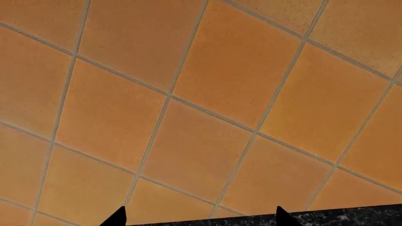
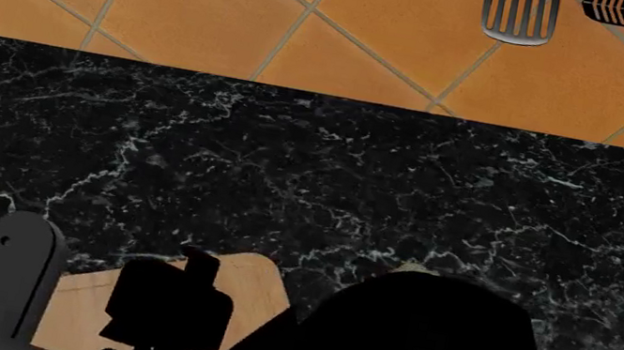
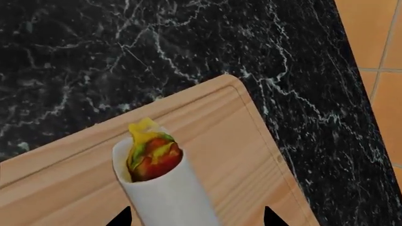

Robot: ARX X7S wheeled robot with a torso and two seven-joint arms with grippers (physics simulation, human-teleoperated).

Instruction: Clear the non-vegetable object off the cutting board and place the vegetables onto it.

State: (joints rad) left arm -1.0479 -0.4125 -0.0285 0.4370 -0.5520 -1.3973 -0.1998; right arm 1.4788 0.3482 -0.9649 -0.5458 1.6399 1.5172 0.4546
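Wrap (image 3: 164,188) lying on board (image 3: 251,155), filling end pointing toward board edge, sits right between right gripper (image 3: 197,217) jaws. Jaws apart, tips either side of wrap; can't tell if touching. Left gripper (image 1: 199,217) jaws apart too, nothing between, looking at orange tile wall (image 1: 201,94) over tabletop edge (image 1: 351,215). Head view: black marble tabletop (image 2: 312,175), board corner (image 2: 250,279) poking out behind arms. No veggies visible in any view.

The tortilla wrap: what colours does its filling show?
Red, yellow and green, inside the white tortilla wrap; the right wrist view shows it best.
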